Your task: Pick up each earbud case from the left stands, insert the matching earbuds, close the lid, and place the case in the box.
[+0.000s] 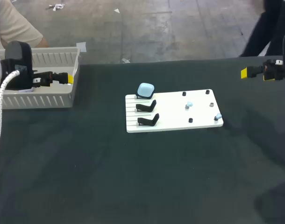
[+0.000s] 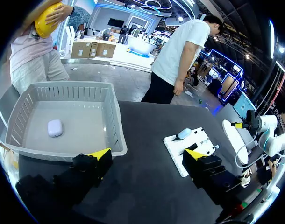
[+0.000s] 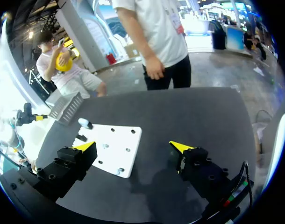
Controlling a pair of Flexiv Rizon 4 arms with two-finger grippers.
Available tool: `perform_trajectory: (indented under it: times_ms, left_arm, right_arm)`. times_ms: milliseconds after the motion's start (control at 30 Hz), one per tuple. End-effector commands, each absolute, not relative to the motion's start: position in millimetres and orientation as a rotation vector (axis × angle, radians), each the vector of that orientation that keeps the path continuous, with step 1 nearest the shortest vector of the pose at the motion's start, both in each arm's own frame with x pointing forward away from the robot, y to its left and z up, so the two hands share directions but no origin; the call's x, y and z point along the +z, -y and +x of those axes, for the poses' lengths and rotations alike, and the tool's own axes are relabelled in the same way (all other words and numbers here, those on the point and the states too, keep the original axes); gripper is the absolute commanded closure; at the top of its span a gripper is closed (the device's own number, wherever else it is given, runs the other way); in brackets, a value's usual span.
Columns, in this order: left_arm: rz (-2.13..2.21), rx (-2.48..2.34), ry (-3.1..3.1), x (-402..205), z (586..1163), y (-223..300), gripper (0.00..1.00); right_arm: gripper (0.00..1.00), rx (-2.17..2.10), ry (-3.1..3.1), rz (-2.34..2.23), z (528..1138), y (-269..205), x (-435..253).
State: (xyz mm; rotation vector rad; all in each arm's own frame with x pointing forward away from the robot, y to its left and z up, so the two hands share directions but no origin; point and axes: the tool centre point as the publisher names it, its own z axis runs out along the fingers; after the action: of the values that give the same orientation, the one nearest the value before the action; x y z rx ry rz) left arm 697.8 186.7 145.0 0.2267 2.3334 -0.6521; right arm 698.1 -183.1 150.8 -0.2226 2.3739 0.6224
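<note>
The left gripper point(image 2: 148, 154) and the right gripper point(image 3: 133, 145) are found open, empty. One case point(image 2: 54, 127) is lodged inside the box point(image 2: 63, 93).

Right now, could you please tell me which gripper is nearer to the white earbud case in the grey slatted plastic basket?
Left. The left gripper hangs at the basket's edge, the case just ahead; the right gripper is beyond the white board.
</note>
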Motion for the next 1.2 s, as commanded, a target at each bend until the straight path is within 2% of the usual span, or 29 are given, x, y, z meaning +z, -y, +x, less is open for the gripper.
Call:
perform_trajectory:
  times_ms: [33,400,600,1200]
  left_arm:
    - [0.223,-0.641,-2.345,147,698,-185,0.00]
    - [0.223,-0.641,-2.345,147,698,-185,0.00]
    - [0.569,-0.794,-2.068,145,706,-176,0.00]
    - [1.137,-0.854,-1.550,147,727,-156,0.00]
  right_arm:
    - [0.00,0.626,-2.373,-0.226,699,184,150]
    - [0.00,0.626,-2.373,-0.226,699,184,150]
    - [0.00,0.626,-2.373,-0.226,699,184,150]
    - [0.00,0.626,-2.373,-0.226,699,184,150]
